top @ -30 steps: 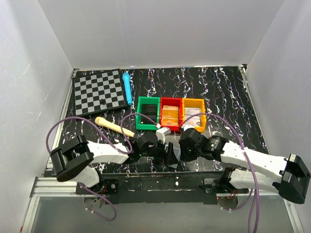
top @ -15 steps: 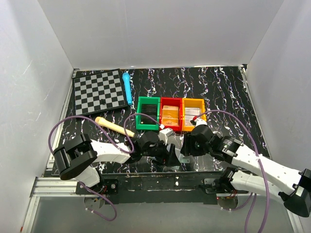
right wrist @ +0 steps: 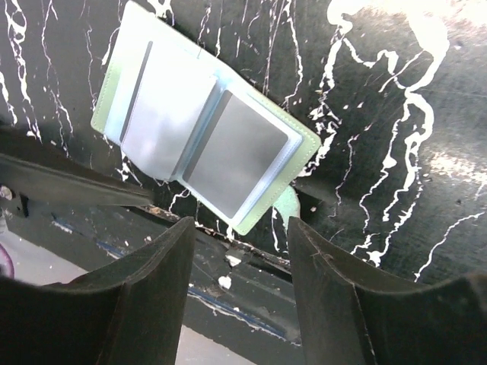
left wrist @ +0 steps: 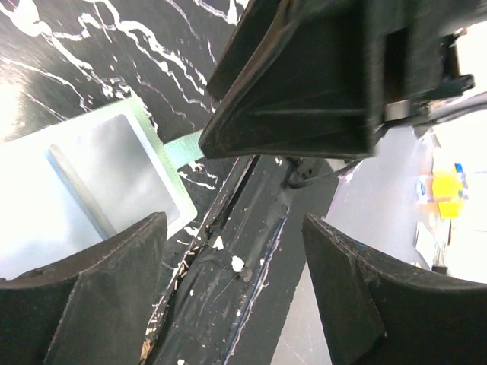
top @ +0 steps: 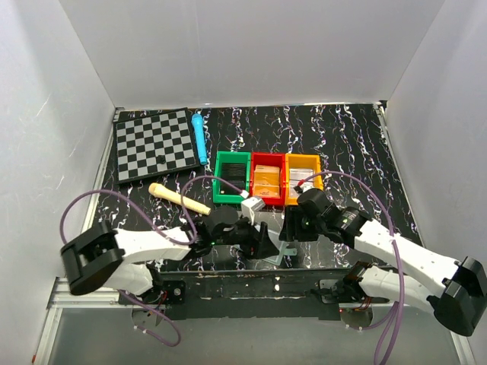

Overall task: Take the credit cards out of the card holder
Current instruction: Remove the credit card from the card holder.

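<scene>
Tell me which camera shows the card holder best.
Right wrist: the card holder lies open, both panels visible. Left wrist catches one panel and the tab; the top view shows only a sliver.

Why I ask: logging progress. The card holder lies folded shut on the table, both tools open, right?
No: the card holder lies spread open on the table, as the right wrist view shows. The left tool and right tool are open.

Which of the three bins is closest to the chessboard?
The green bin, at the row's left end toward the chessboard; the red bin and orange bin sit farther right.
</scene>
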{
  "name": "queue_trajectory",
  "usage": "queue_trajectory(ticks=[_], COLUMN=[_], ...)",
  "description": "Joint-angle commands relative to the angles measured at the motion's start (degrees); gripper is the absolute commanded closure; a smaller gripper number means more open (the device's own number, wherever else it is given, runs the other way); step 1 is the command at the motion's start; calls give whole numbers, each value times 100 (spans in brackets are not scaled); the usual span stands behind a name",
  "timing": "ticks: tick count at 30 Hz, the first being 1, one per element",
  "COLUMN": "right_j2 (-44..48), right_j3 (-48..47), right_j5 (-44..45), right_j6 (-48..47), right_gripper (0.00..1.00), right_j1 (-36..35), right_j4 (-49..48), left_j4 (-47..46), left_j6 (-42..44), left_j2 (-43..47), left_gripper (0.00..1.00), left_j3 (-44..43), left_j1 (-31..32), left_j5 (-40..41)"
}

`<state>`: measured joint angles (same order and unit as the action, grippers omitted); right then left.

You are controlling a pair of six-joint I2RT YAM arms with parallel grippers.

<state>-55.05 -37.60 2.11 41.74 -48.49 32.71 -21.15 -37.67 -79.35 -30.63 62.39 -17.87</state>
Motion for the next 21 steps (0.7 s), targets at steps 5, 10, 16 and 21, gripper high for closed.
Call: queue_trajectory(ticks=[5, 10, 16, 21], right_j2=[-94, -164, -182, -138], right_j3=[183, 122, 183, 245], right_j5=[-571, -571, -589, -606], right_j6=[-52, -69, -16, 19], right_gripper=[41, 41, 41, 41], right_j1=[15, 15, 15, 15], right_j4=[-406, -397, -450, -476], left_j4=[1226, 1516, 1964, 2265], left_j6=[-329, -442, -741, -830], left_j2=[1554, 1370, 1326, 1159], left_gripper=[27, 27, 23, 22], left_j3=[462, 505, 418, 260], left_j1=[10, 10, 10, 10], left_j5=[1347, 1250, 1707, 2042])
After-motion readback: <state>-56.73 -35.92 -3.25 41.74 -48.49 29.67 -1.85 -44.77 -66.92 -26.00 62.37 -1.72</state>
